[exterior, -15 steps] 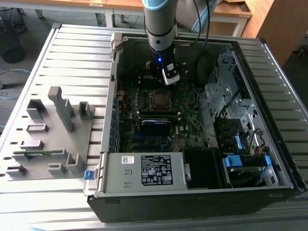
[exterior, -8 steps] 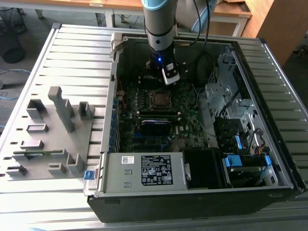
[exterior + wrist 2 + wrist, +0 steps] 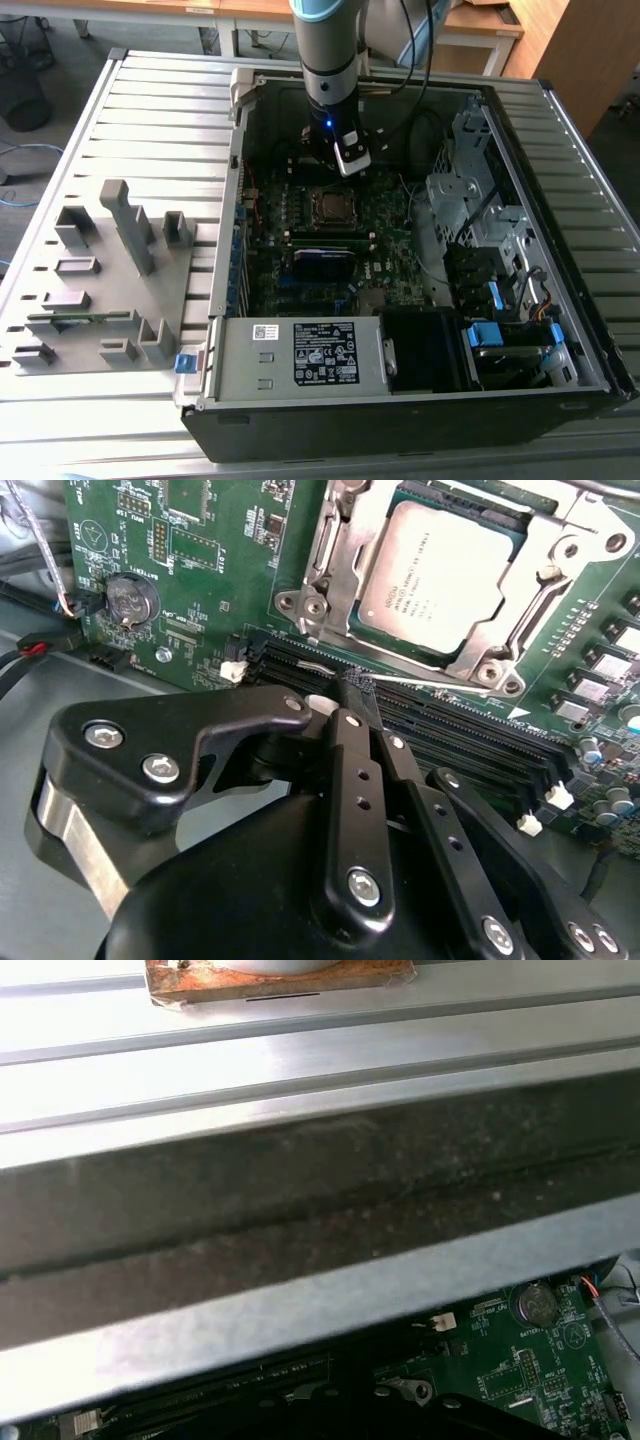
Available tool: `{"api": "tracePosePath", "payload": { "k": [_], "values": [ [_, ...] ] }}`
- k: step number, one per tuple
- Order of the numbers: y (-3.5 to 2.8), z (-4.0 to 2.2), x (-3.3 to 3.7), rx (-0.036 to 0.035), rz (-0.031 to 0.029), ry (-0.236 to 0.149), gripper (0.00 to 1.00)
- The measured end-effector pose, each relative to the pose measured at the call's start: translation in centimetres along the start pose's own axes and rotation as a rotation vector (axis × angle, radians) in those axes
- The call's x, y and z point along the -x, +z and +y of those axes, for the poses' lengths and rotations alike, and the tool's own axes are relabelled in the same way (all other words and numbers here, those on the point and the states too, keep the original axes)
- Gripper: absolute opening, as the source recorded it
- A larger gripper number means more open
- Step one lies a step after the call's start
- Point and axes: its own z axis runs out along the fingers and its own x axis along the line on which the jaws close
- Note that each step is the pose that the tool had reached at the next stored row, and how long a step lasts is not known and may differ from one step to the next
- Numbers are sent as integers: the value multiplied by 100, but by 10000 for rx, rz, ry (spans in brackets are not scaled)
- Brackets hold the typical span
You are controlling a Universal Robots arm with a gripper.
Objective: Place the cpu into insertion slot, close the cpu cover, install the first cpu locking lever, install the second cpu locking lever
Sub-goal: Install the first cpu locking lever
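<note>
1. looking down the second wrist view, we are finding the cpu (image 3: 440, 575) lying flat in the insertion slot (image 3: 480, 502). in the exterior view it is sitting mid-board (image 3: 330, 205), just beside the gripper (image 3: 350, 158) inside the computer case (image 3: 238, 130).
2. the cpu cover (image 3: 490, 650) is lying down around the chip, with its window framing the dull metal top, so we are judging placing and covering as done.
3. the gripper (image 3: 355, 695) is showing its black fingers (image 3: 350, 780) drawn together to a narrow tip. that tip is resting at a thin silver locking lever (image 3: 450, 687) running between the socket and the memory slots (image 3: 450, 745). we are not able to tell whether the rod is actually pinched between them.
4. we are judging the lever to be light, springy steel wire: stiff along its length, smooth and slippery, and pushing back harder as it nears its catch. we are thinking the best hold is out toward its free end, away from the pivot, where leverage is greatest.
5. we are treating everything around it as fragile. the motherboard (image 3: 200, 540) is carrying small parts and a coin cell (image 3: 133, 598) close by, and a rod slipping free could be whipping across them or lifting the cover.
</note>
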Motion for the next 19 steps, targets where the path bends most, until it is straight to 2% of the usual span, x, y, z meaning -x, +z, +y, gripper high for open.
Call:
{"api": "tracePosePath", "payload": {
  "k": [2, 5, 19],
  "values": [
    [1, -4, -15, 4, -30, -6, 10],
    [3, -13, -21, -37, -53, -21, 10],
    [1, -27, -18, -54, -58, -23, 10]
  ]
}}
